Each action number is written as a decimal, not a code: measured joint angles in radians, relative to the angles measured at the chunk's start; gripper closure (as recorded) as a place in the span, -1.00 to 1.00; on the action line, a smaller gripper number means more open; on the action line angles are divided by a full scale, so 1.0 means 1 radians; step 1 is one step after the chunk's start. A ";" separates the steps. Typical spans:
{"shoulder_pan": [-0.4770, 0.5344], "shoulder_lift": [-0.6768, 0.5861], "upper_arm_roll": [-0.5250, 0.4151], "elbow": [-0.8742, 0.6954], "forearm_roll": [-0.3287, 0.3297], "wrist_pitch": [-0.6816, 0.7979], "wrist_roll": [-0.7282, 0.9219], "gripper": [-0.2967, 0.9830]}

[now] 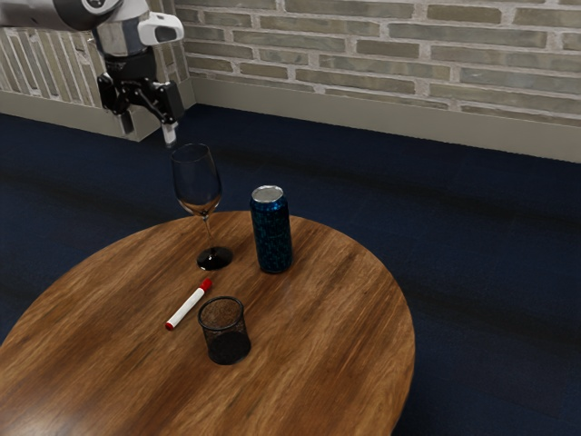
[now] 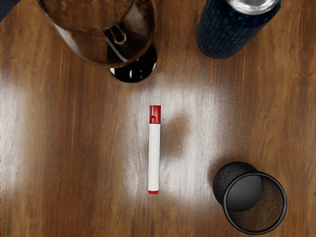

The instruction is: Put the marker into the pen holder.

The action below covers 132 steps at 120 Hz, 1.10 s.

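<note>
At the upper left of the exterior view, the hand (image 1: 148, 134) is released: its two fingers stand apart, with space between them, and it is up in the air beyond the round wooden surface (image 1: 340, 345). Going to the right, one marker (image 1: 188, 306) is lying flat on this surface. It has a straight white body, a red cap at the one end and a short red piece at the other end. The cap points towards the foot of the wine glass (image 1: 214, 259), but it does not touch it. This wine glass, also one, is standing upright on a thin stem and a dark round foot. Its bowl is transparent and looks brownish in the lower part; I cannot tell if this is a drink or the wood seen through. Next comes one pen holder (image 1: 225, 341), black, round and of mesh, upright near the marker and apart from it. Inside it, its dark bottom is visible. More to the right there is one can (image 1: 272, 232), upright, dark blue with small blue-green squares and a silver top; its content is hidden. Together, four things are on the surface.
</note>
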 joint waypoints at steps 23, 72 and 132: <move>-0.004 0.007 0.003 0.010 -0.004 -0.007 0.000 -0.54; 0.000 -0.027 0.023 -0.466 -0.006 0.327 0.002 -0.54; 0.000 0.248 0.052 -0.512 -0.011 0.675 0.100 -0.54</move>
